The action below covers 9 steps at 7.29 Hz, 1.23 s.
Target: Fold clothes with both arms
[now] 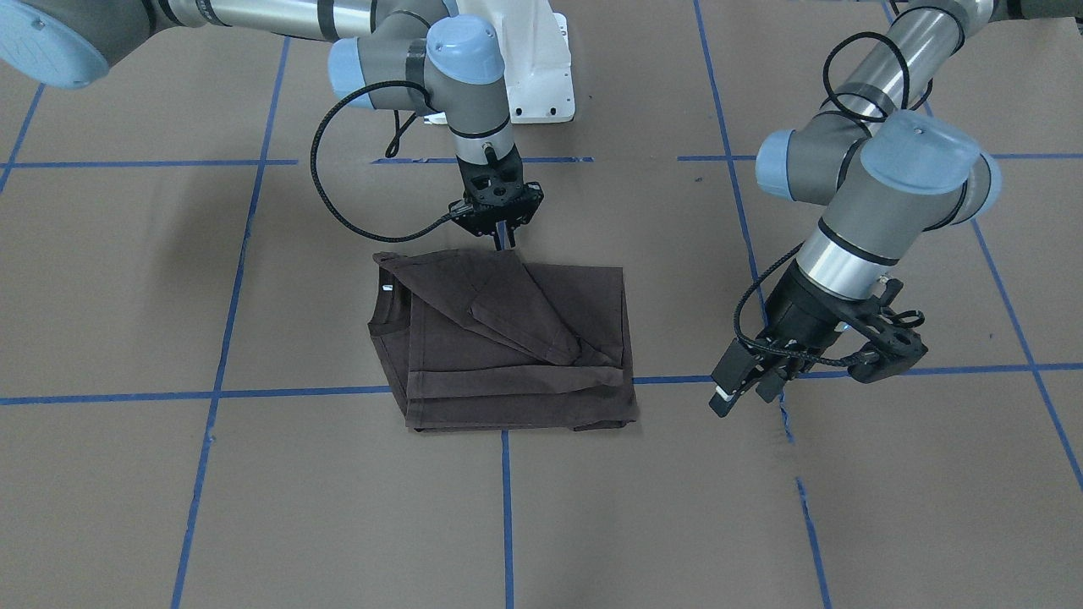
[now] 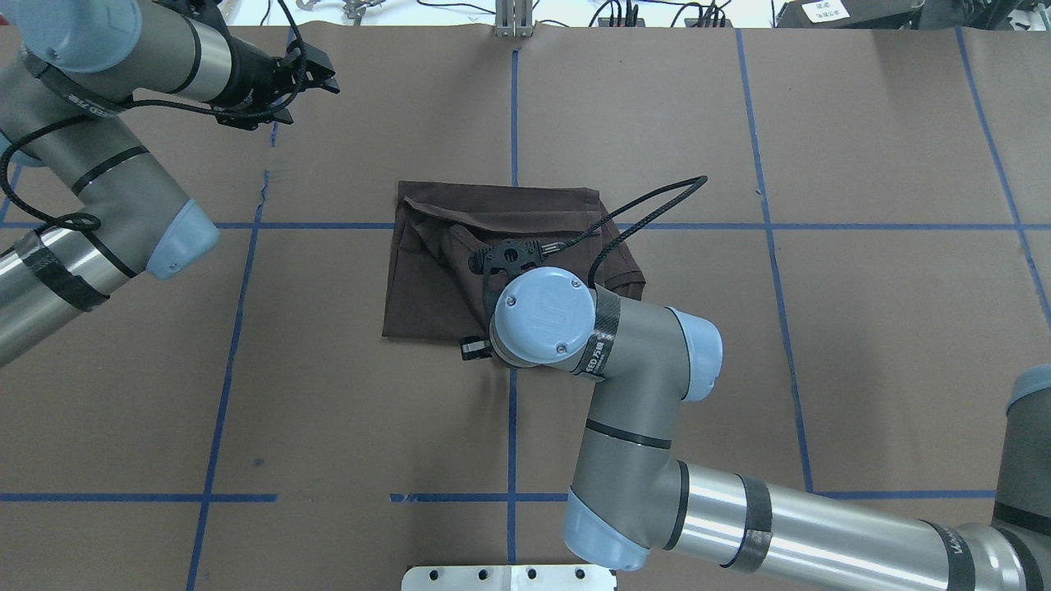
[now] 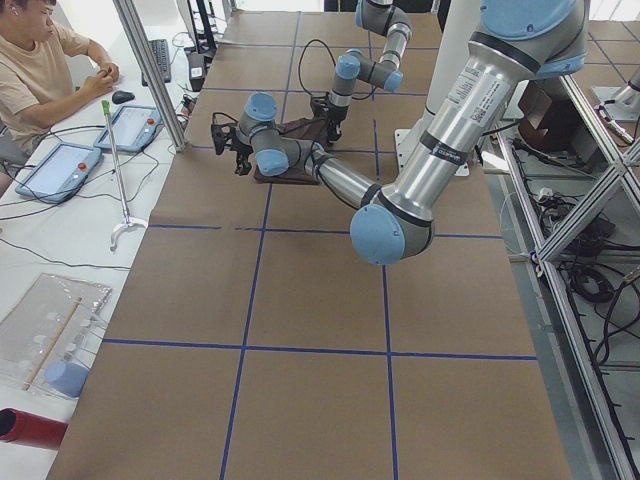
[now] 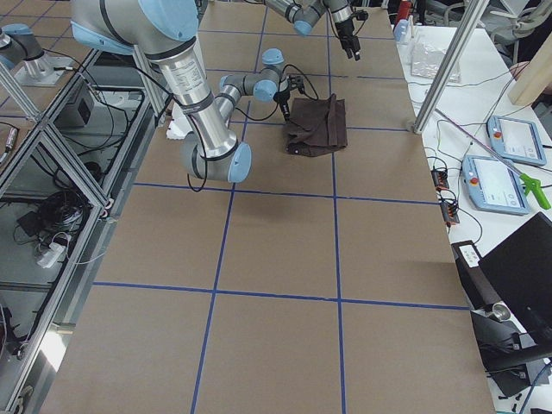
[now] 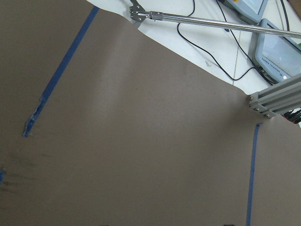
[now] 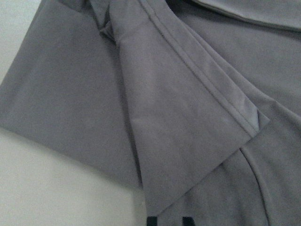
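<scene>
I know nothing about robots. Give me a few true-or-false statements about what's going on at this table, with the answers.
1. The dark brown T-shirt lies folded into a rough rectangle on the table. True.
2. The left gripper is touching the T-shirt. False: it hangs over bare table, well off to the side.
3. The right gripper is at the T-shirt's edge nearest the robot. True.
4. The table is marked with red lines. False: the tape lines are blue.
</scene>
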Available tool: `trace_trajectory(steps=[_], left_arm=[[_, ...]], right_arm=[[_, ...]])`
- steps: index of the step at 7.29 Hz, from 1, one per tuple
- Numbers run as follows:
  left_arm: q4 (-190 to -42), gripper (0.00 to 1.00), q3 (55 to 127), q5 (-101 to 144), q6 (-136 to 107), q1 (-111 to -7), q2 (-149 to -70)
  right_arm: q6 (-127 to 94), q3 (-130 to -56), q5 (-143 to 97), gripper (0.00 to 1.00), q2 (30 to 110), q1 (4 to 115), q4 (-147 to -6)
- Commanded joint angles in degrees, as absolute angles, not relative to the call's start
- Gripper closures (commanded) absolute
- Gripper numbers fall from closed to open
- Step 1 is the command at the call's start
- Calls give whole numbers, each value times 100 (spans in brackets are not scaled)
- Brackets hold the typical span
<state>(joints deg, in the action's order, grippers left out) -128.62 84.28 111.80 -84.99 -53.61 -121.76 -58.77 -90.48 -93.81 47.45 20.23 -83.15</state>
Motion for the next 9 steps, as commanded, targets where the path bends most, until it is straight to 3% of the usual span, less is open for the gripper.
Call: trace_trajectory(steps=[1, 9], left_arm=[[-12850, 15, 8429, 11180, -8508, -5361, -12164], [-12832, 15, 8420, 11180, -8543, -5353, -12173]], right_arm=[[-5704, -8991, -9290, 69, 4545, 1995, -8682], [-5678, -8824, -8869, 67, 4553, 1775, -8684]])
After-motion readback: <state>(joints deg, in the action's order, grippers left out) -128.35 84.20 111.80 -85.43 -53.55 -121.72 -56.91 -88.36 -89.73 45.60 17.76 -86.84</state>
